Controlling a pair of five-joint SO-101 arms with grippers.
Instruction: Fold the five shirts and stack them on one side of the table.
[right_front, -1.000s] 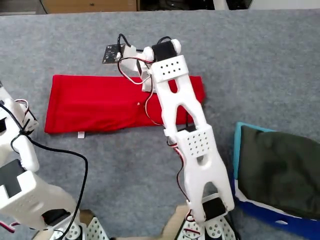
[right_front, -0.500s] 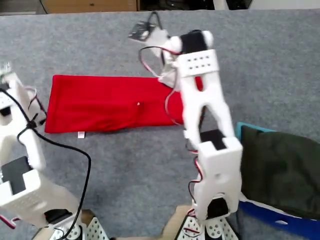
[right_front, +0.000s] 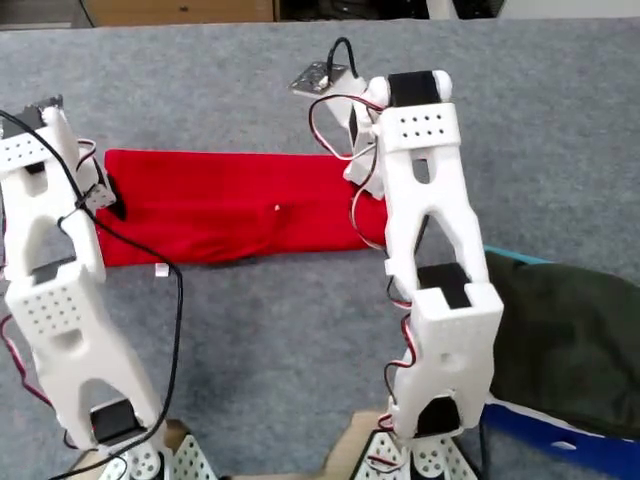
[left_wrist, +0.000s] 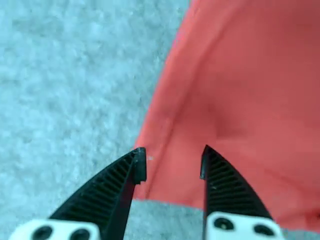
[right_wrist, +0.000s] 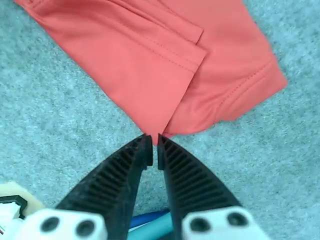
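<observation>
Though red shirt (right_front: 230, 205) flat, green shirt (right_front: 560, 340) tops stack (right_front: 540, 425).

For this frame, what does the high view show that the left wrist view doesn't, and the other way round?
High view adds: the left arm and right arm, the red shirt along its full length, and a dark green shirt lying over something blue at the table's right side. Left wrist view adds: the left gripper up close, open, ridged inside, over the red shirt's edge near a corner. Shared: the red shirt and the grey table cover.
</observation>
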